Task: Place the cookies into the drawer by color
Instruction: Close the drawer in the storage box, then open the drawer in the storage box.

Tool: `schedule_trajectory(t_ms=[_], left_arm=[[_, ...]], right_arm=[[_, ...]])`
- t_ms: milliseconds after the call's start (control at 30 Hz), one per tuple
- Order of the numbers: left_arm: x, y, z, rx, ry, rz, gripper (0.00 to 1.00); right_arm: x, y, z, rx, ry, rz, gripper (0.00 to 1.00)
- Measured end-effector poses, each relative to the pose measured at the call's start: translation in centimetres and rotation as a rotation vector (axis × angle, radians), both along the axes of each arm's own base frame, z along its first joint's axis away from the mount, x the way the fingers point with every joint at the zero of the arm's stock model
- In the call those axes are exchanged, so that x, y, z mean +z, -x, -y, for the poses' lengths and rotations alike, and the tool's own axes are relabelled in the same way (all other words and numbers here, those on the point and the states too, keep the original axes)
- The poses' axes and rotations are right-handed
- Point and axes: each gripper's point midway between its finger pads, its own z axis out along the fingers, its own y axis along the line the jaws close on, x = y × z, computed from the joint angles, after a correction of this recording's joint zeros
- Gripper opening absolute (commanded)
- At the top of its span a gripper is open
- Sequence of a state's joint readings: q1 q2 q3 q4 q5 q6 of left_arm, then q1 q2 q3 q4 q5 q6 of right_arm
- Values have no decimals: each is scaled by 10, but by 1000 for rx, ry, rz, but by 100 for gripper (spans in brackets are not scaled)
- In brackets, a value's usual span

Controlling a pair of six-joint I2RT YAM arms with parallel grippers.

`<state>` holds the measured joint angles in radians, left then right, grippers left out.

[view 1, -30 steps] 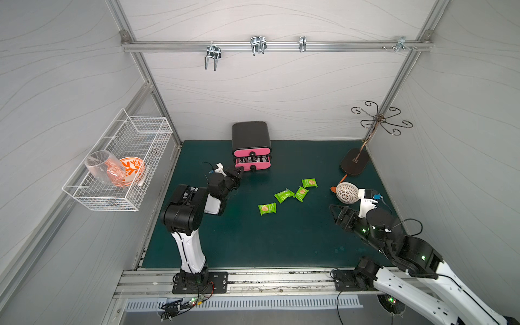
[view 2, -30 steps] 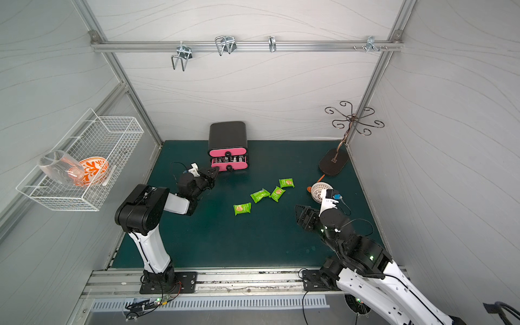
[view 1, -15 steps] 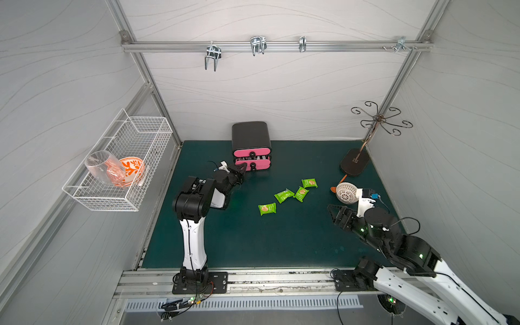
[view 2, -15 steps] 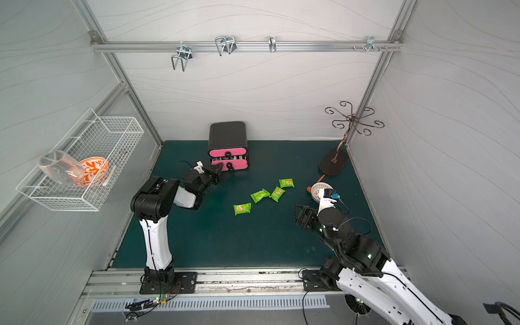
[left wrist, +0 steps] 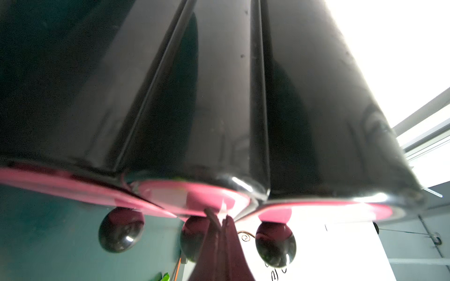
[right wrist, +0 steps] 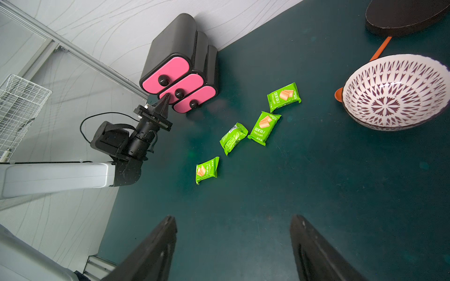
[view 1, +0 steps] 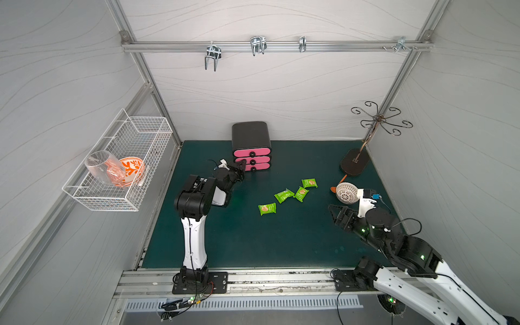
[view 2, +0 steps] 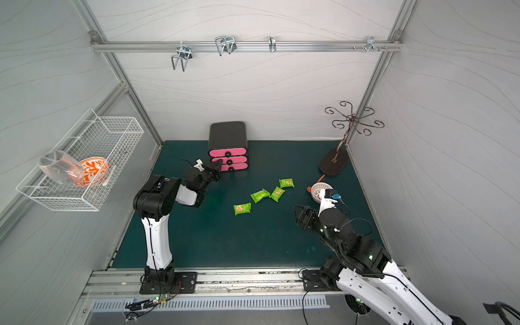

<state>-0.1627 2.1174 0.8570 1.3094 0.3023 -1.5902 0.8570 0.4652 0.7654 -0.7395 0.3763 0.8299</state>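
Observation:
The drawer point(view 1: 251, 135) is a black cabinet with three pink fronts and black knobs, standing at the back of the green mat; all three look pushed in. My left gripper point(view 1: 242, 164) is shut with nothing in it. Its tips point(left wrist: 220, 217) rest against the middle pink front point(left wrist: 194, 194), beside that drawer's knob point(left wrist: 192, 239). Several green cookies point(view 1: 267, 208) point(view 1: 284, 195) point(view 1: 301, 193) point(view 1: 309, 183) lie loose mid-mat, also seen in the right wrist view point(right wrist: 206, 170). My right gripper point(right wrist: 235, 217) hangs open and empty over bare mat, right of the cookies point(view 2: 242, 208).
A white patterned bowl with an orange spoon beside it sits just behind my right wrist. A curly metal stand with a dark base point(view 1: 354, 166) stands at the back right. A wire basket point(view 1: 121, 168) holding a glass and an orange bowl hangs on the left wall.
My left arm has come down at the elbow, and its shut gripper has moved forward to the middle drawer front. The right arm and the cookies have not moved.

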Motion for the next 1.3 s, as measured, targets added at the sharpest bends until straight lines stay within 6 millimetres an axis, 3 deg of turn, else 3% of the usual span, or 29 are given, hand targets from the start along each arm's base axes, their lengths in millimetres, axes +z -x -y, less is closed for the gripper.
schedule_trajectory(t_ms=[100,167,233,333,467,533,633,767,833,900,1033,1300], left_arm=[[5,16,-3,-7,-21,-21,14],[26,35,-4,-25,-59,-18,20],[62,54,-3,-54,-114,17,27],[133,90,-5,-82,-271,119,40],[214,131,-15,-78,-582,239,52],[233,143,-23,-70,-735,262,56],[220,152,-35,-94,-935,200,64],[158,155,-49,-203,-1102,21,83],[129,159,-54,-265,-1138,-59,85],[114,163,-56,-312,-1157,-102,85],[108,168,-59,-342,-1174,-116,85],[104,170,-63,-338,-1169,-144,86]], right_arm=[[1,-3,-10,25,-3,-2,78],[1,-11,-26,54,-9,-9,79],[-1,-23,-47,82,-17,-23,81],[-12,-47,-86,115,-29,-57,79],[-30,-94,-140,138,-101,-135,61],[-42,-122,-164,151,-165,-175,58],[-60,-160,-200,180,-228,-225,53],[-79,-192,-243,228,-290,-265,45],[-88,-203,-258,239,-313,-277,44],[-99,-214,-271,247,-328,-293,43],[-123,-237,-294,249,-370,-317,43],[-165,-273,-311,170,-458,-382,47]])
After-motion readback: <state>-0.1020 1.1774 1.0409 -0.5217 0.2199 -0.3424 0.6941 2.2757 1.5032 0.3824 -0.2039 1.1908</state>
